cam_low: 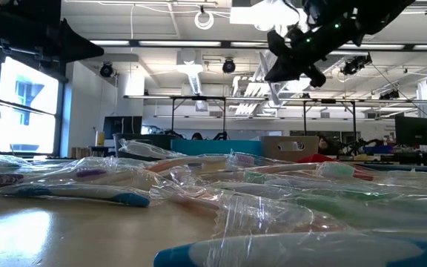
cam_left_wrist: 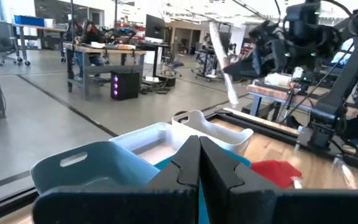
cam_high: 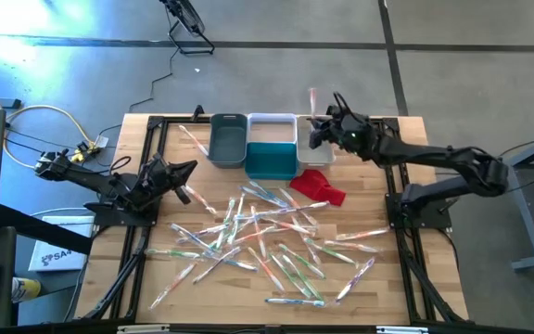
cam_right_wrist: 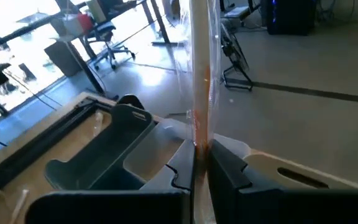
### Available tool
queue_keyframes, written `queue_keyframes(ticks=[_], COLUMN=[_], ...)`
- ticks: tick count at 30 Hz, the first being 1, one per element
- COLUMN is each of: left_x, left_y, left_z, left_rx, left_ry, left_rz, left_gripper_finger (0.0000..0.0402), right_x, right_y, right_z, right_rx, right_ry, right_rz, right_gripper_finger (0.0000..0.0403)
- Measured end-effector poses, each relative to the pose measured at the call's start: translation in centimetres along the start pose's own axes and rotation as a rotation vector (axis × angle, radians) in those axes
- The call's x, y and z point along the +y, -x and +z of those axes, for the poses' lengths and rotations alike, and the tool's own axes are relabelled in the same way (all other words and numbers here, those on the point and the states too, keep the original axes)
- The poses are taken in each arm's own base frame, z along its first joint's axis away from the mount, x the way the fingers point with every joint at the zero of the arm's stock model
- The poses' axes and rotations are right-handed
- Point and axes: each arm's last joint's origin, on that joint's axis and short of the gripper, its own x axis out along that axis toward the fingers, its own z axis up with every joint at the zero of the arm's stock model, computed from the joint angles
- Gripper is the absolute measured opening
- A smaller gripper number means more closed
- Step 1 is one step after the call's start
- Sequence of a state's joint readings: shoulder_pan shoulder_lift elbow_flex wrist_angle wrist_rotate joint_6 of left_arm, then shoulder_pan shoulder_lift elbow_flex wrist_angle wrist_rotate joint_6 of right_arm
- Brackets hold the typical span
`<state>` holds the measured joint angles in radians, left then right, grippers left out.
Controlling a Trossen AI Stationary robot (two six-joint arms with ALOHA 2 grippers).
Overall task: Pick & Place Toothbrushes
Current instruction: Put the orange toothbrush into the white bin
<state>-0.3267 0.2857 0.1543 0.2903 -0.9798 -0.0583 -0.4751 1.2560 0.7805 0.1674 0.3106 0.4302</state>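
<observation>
Little of the task appears done. Dozens of wrapped toothbrushes (cam_high: 267,237) are still spread over the counter (cam_high: 137,269), in front of the bins. One wrapped toothbrush (cam_right_wrist: 202,74) is held upright in the closed right pincer (cam_high: 320,130), which hangs above the white bin (cam_high: 311,148) at the right end of the row. The left pincer (cam_high: 189,168) is shut on nothing and waits above the counter's left side, near the grey bin (cam_high: 228,139).

Four bins are set touching at the counter's far edge: a grey one, a pale one (cam_high: 273,126), a teal one (cam_high: 272,160) just before it, and the white one. No toothbrush can be made out inside any of them, though their floors are only partly seen. A red cloth (cam_high: 321,186) lies just beside the teal bin. Judged from this, the held toothbrush is about to be dropped, and nearly all the sorting is left.
</observation>
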Motion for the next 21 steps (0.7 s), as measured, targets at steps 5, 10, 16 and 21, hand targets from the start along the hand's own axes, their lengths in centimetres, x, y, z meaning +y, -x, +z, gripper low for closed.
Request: queue_keyframes(ticks=[5, 10, 16, 21], left_x=[0.0, 0.0, 0.2, 0.2], left_y=[0.0, 0.0, 0.0, 0.0], left_z=[0.0, 0.0, 0.0, -0.1], left_rx=[0.000, 0.000, -0.001, 0.004], left_ry=[-0.002, -0.063, -0.085, -0.089], left_rz=[0.001, 0.010, 0.070, 0.071], left_gripper_finger=[0.0000, 0.0000, 0.0000, 0.0000], right_x=[0.1, -0.6, -1.9, -2.5], right_y=[-2.2, -3.5, -4.3, -4.9], right_z=[1.2, 0.1, -2.0, -2.7], right_rx=[0.131, 0.281, 0.444, 0.496], right_ry=[0.058, 0.086, 0.086, 0.080], right_rz=[0.001, -0.066, -0.162, -0.171], right_gripper_finger=[0.0015, 0.0015, 0.0015, 0.0015])
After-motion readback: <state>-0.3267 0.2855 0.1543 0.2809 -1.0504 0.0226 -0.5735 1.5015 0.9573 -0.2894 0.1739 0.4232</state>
